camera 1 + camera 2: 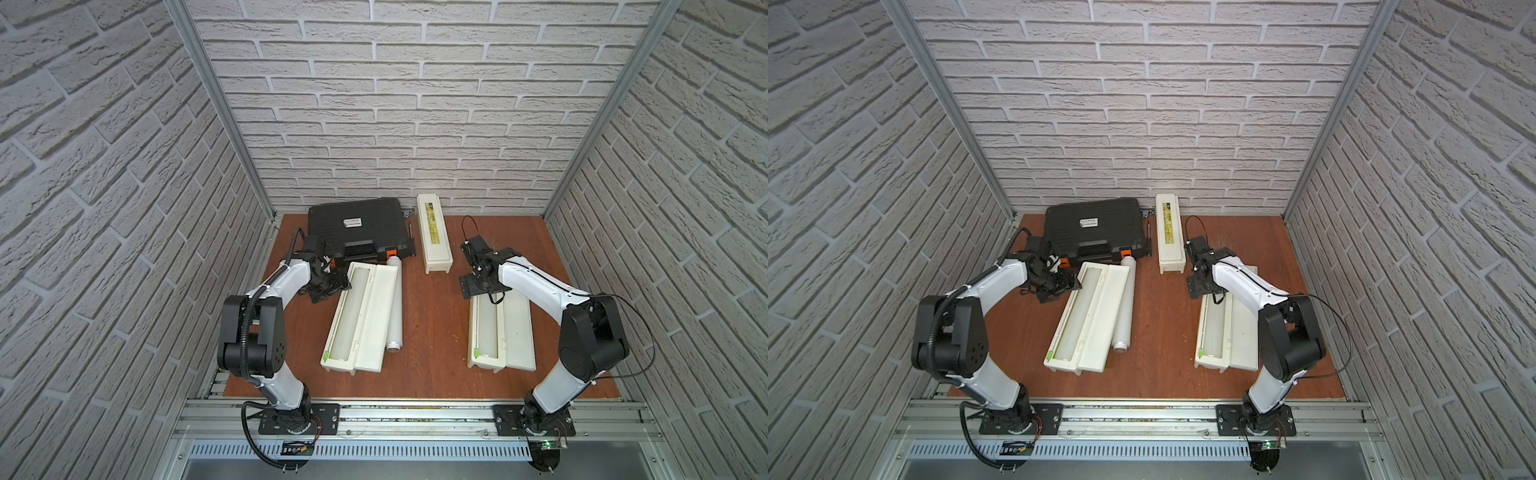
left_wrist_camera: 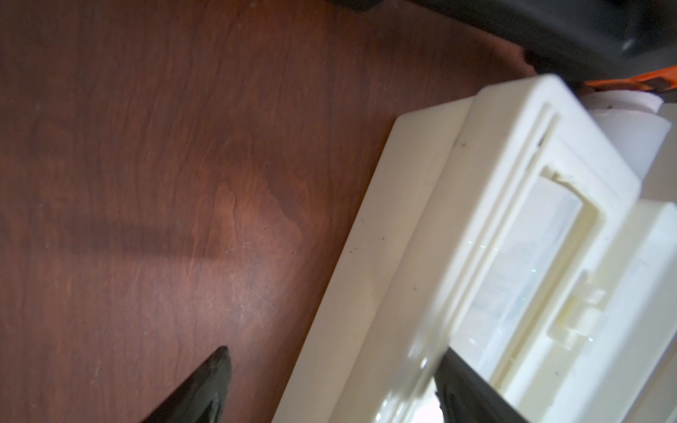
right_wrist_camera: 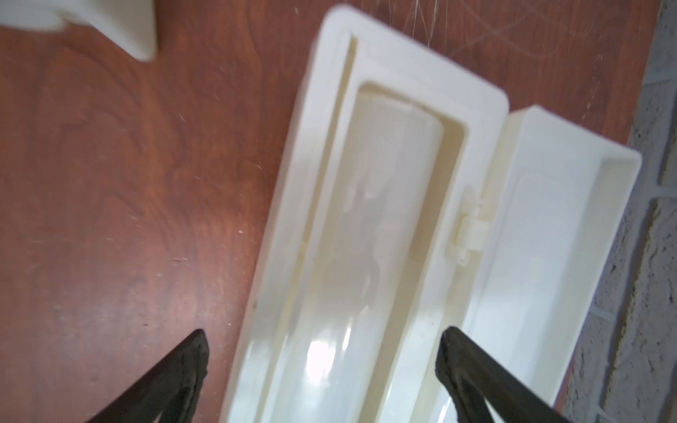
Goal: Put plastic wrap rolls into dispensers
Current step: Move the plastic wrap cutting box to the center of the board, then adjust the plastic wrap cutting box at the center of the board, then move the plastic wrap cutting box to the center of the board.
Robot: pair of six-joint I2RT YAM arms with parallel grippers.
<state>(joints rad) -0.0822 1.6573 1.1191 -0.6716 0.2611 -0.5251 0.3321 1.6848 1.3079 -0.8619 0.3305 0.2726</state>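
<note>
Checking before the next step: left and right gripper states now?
Left gripper: open, holding nothing.
Right gripper: open, holding nothing.

Glossy cream plastic dispenser (image 3: 476, 121), translucent smooth roll (image 3: 366, 219), matt reddish wood-grain table (image 3: 128, 183), matt black case (image 1: 357, 228)

Two white robot arms are reaching over a brown desk (image 1: 432, 332). The left gripper (image 1: 332, 286) is hovering at the far end of the left open dispenser (image 1: 361, 316), with a plastic wrap roll (image 1: 395, 307) lying just beside its lid. The right gripper (image 1: 478, 286) is hanging over the right open dispenser (image 1: 503, 332). A closed dispenser (image 1: 433, 237) and a black case (image 1: 359, 230) are sitting at the far edge.
</note>
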